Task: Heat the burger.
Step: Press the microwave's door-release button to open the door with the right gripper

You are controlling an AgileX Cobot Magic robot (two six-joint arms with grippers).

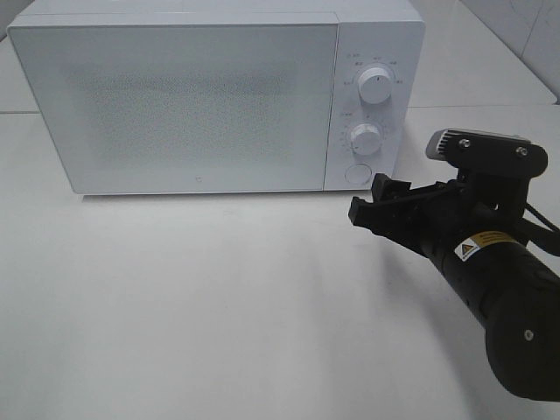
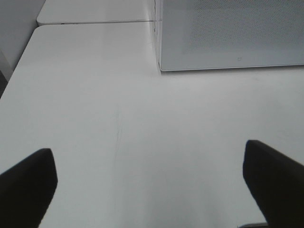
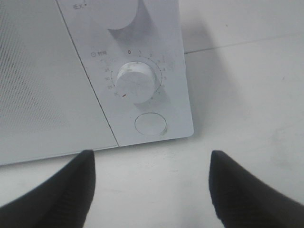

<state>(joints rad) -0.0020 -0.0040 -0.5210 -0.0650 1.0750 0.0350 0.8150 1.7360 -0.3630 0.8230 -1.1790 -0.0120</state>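
The burger is out of view in every frame. A white microwave (image 1: 201, 96) stands at the back of the table with its door shut. Its control panel carries an upper knob (image 1: 375, 87), a lower timer knob (image 1: 365, 137) and a round door button (image 1: 356, 173). My right gripper (image 1: 376, 206) is open and empty, hovering just in front of and below the control panel. In the right wrist view the timer knob (image 3: 135, 83) and the round button (image 3: 151, 125) lie ahead between the open fingers (image 3: 61, 190). My left gripper (image 2: 152, 190) is open and empty over bare table.
The white table (image 1: 192, 297) spreads in front of the microwave. The left wrist view shows the microwave's lower left corner (image 2: 164, 66) and a second table surface (image 2: 95, 12) behind a seam. A tiled wall stands at the back right.
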